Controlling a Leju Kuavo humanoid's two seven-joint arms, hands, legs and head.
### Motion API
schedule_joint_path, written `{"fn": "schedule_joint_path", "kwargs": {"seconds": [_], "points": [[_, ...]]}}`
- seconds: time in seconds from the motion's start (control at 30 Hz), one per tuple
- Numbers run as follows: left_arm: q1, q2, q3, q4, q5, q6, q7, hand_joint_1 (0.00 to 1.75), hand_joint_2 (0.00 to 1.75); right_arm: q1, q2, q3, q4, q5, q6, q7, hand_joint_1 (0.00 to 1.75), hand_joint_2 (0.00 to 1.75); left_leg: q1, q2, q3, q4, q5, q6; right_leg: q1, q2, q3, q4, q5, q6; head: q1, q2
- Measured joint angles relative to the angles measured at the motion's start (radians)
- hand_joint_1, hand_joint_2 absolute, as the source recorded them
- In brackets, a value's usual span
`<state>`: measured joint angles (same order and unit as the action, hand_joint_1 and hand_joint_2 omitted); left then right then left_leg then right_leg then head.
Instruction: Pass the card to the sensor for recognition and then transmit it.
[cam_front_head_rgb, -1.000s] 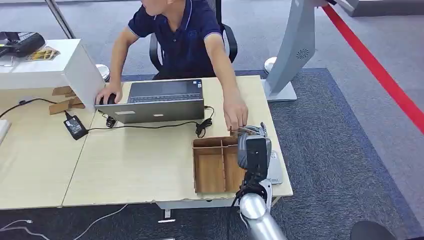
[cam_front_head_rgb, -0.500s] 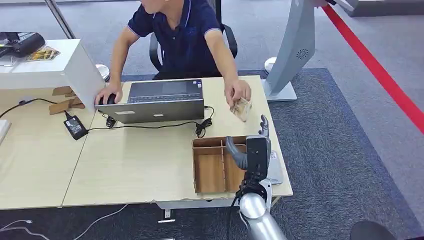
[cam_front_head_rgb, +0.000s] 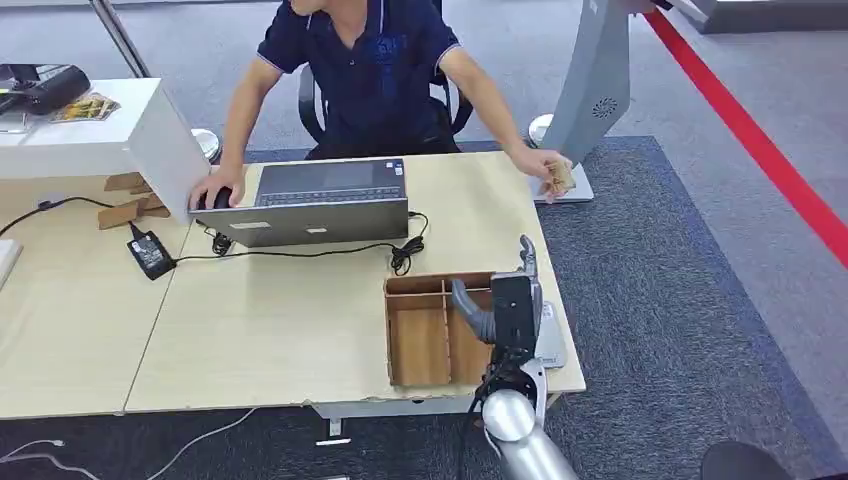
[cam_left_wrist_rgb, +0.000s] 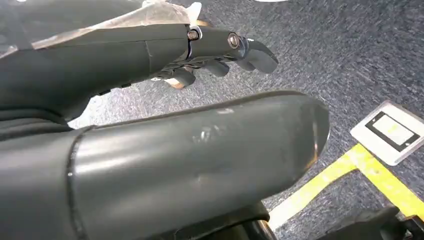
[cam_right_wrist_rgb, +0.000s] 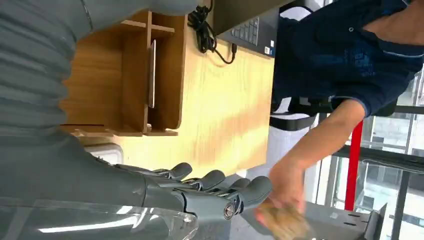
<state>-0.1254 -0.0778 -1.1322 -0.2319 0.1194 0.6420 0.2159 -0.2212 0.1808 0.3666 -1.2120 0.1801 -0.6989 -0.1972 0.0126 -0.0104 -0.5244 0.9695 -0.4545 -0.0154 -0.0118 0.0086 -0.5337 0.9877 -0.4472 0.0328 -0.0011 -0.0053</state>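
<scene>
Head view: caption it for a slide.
Seated person's hand carries the card away; the open right robot hand hovers over the wooden tray.

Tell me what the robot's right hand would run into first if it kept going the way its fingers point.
Probably nothing close: the right hand points across bare desk toward the person's hand holding the card, though depth is unclear.

Card (cam_front_head_rgb: 561, 180) blurred in person's hand (cam_front_head_rgb: 545, 166), face unreadable, person's head cropped

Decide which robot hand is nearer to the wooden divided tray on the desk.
Right. The right robot hand hovers over the wooden tray at its right end, fingers apart and empty. The left robot hand hangs over carpeted floor, away from the desk.
</scene>
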Motion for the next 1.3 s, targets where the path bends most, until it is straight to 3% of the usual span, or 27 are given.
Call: {"fn": "schedule_joint_path", "kwargs": {"seconds": [0.33, 0.7, 1.3], "points": [[0.000, 0.000, 0.000, 0.000, 0.003, 0.000, 0.000, 0.00, 0.00, 0.002, -0.018, 0.013, 0.011, 0.044, 0.000, 0.032, 0.00, 1.75, 0.000, 0.000, 0.000, 0.000, 0.000, 0.000, 0.000, 0.000, 0.000, 0.000, 0.000, 0.000, 0.000, 0.000], [0.000, 0.000, 0.000, 0.000, 0.007, 0.003, 0.000, 0.00, 0.00, 0.021, -0.023, -0.008, 0.027, 0.489, 0.000, 0.101, 0.00, 1.75, 0.000, 0.000, 0.000, 0.000, 0.000, 0.000, 0.000, 0.000, 0.000, 0.000, 0.000, 0.000, 0.000, 0.000], [0.000, 0.000, 0.000, 0.000, 0.012, 0.007, 0.000, 0.00, 0.00, 0.031, -0.026, -0.024, 0.035, 0.545, -0.001, 0.138, 0.00, 1.75, 0.000, 0.000, 0.000, 0.000, 0.000, 0.000, 0.000, 0.000, 0.000, 0.000, 0.000, 0.000, 0.000, 0.000]]}}
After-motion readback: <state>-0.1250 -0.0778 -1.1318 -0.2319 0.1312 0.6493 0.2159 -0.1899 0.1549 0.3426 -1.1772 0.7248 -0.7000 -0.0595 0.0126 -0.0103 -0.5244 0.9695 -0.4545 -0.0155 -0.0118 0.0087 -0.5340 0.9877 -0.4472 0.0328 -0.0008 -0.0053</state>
